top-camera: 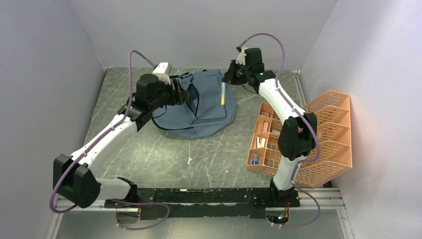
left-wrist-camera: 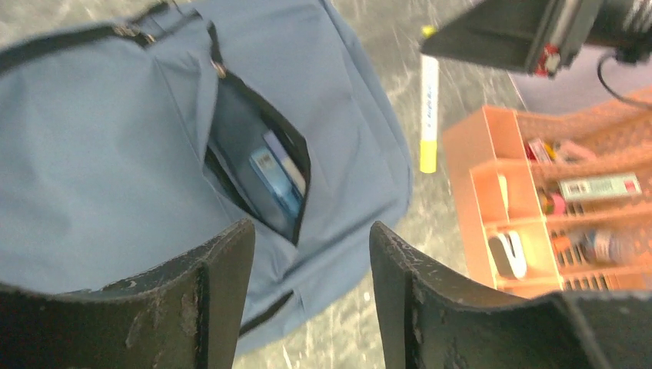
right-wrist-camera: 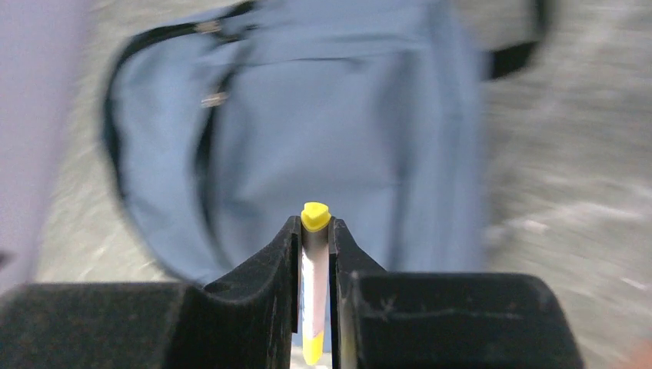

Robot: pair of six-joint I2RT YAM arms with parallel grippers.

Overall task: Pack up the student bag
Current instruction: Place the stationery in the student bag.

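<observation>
Packing is partway: the pocket [left-wrist-camera: 257,165] below the released left end effector [left-wrist-camera: 311,234] holds a blue box [left-wrist-camera: 273,188]. The right end effector [right-wrist-camera: 314,225] grasps a marker [right-wrist-camera: 311,296], not yet in the backpack [right-wrist-camera: 323,131].

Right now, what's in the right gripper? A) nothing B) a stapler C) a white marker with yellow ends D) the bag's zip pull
C: in the right wrist view the right gripper is clamped on the white marker, whose yellow tip pokes out past the fingertips.
</observation>
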